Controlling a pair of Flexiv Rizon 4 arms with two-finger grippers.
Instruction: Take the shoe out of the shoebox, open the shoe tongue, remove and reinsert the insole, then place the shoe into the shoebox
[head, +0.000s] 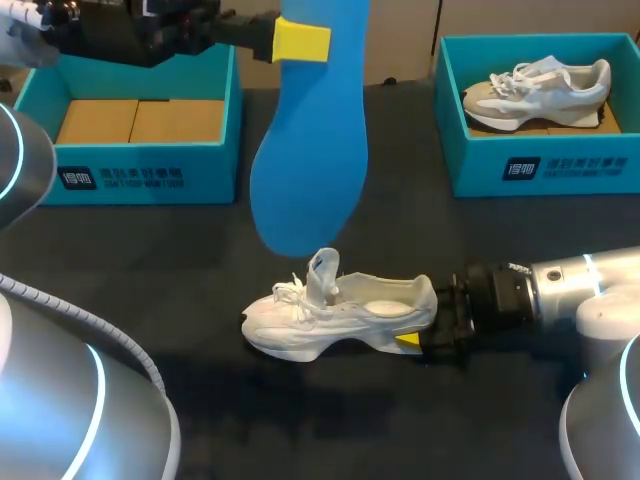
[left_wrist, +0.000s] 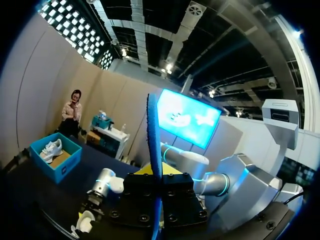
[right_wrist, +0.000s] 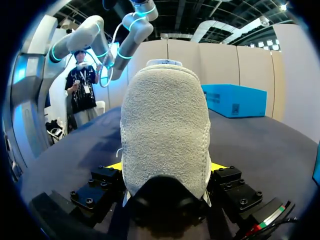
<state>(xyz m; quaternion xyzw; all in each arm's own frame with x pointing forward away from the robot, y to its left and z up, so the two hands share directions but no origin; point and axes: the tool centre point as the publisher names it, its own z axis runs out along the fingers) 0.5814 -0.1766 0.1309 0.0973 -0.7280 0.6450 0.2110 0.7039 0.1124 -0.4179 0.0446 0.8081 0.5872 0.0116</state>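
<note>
The left gripper (head: 300, 42) pinches the long blue foam insole (head: 310, 150) around its middle, so part of the insole hangs below the fingers, over the black desk (head: 150, 260). Just under its lower end stands the white lace-up sneaker (head: 340, 312), heel clamped between the fingers of the right gripper (head: 425, 338). With the insole out, reinsertion looks to be next: lower it past the raised tongue (head: 323, 275) and slide it in toe-first.

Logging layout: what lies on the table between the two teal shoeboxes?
Head view: bare black tabletop, partly hidden by the blue foam insole hanging from the left hand.
</note>
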